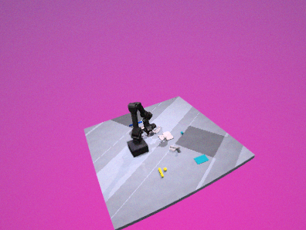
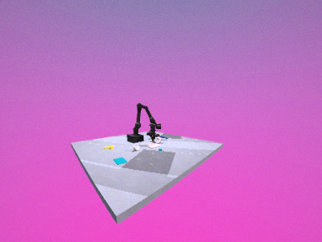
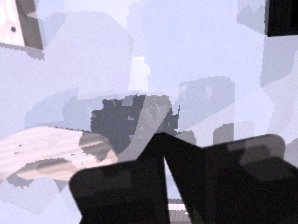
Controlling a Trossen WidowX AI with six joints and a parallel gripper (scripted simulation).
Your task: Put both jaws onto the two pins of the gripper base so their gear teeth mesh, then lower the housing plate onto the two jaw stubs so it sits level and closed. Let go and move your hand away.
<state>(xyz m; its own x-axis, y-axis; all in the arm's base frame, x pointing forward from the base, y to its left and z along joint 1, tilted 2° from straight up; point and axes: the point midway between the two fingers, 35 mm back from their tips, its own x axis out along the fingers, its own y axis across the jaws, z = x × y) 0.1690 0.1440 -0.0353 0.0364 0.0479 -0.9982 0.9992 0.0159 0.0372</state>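
My gripper (image 1: 150,133) (image 2: 153,140) (image 3: 159,137) is shut and empty, low over the table beside the pale parts. In the wrist view a pale, rounded jaw-like part (image 3: 47,150) lies left of the fingertips. A pale plate-like part (image 3: 9,30) is cut off at the upper left. A pale sliver shows low between the fingers; I cannot tell what it belongs to. In the top and exterior views a flat pale part (image 1: 167,135) (image 2: 154,145) lies near the gripper, and another pale part (image 1: 175,148) (image 2: 136,148) lies apart. Pins, teeth and stubs are too small to tell.
A blue bar (image 2: 163,137) lies behind the arm. A cyan plate (image 1: 201,159) (image 2: 120,161), a small cyan piece (image 1: 181,133) (image 2: 160,149), a yellow bar (image 1: 161,173) and a yellow ball (image 1: 165,169) lie farther off. A black block (image 3: 284,17) shows at the wrist view's upper right.
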